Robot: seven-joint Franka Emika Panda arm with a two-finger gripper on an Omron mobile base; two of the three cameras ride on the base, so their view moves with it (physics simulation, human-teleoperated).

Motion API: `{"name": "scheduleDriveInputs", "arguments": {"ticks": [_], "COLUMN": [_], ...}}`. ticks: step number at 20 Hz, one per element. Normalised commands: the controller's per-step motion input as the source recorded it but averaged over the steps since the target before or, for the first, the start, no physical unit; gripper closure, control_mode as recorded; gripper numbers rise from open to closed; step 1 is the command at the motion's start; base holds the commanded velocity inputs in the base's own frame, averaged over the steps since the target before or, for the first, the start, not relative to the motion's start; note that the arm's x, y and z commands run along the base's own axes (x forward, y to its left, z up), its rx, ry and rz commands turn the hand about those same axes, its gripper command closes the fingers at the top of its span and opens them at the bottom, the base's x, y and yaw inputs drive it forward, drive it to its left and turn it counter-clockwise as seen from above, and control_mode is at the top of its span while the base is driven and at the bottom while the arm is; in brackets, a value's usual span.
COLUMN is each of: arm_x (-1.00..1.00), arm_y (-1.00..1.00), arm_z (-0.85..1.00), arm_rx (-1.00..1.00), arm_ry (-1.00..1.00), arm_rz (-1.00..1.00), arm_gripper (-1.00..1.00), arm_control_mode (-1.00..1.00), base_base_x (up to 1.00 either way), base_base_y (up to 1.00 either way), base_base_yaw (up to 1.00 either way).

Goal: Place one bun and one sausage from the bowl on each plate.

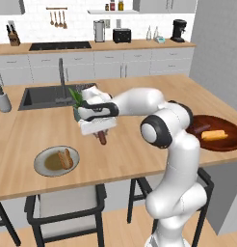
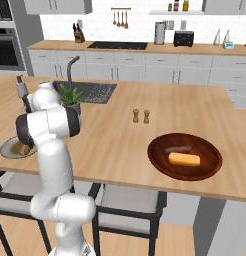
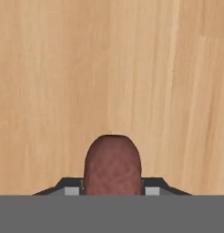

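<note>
My gripper [image 1: 102, 133] hangs over the wooden counter, shut on a reddish-brown sausage [image 1: 102, 138] that points down; the hand view shows the sausage's [image 3: 113, 166] rounded end between the fingertips above bare wood. To the lower left lies the pale grey plate [image 1: 42, 167] with a golden bun [image 1: 67, 158] on it; part of that plate [image 2: 9, 149] and bun [image 2: 21, 148] peeks out behind the arm. The dark wooden bowl [image 1: 231, 144] at the right holds one bun [image 1: 214, 135] and one sausage [image 1: 203, 128]; it appears again [image 2: 157, 150] with bun [image 2: 184, 159] and sausage [image 2: 177, 148]. The tan plate is out of view.
A potted plant [image 1: 77, 102] stands just behind the gripper, beside the sink [image 1: 41, 96] and faucet [image 1: 61, 72]. Salt and pepper shakers [image 2: 140, 116] sit mid-counter. A soap dispenser [image 1: 2, 100] is at the far left. Chairs [image 1: 67, 212] stand below the counter's front edge.
</note>
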Motion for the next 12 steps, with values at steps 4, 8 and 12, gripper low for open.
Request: {"name": "scheduleDriveInputs", "arguments": {"ticks": [4,8,12], "arm_x": [0.00,0.00,0.04], "arm_y": [0.94,0.53,0.32], "arm_z": [-0.14,-0.61,-0.37], "arm_rx": [0.00,0.07,0.12], "arm_ry": [0.17,0.03,-0.01], "arm_rz": [0.00,0.04,0.03], "arm_gripper": [1.00,1.00,1.00], "arm_control_mode": [-1.00,-1.00,-1.00], "base_base_x": [0.00,0.00,0.00], "base_base_y": [0.00,0.00,0.00], "base_base_yaw": [0.00,0.00,0.00]}}
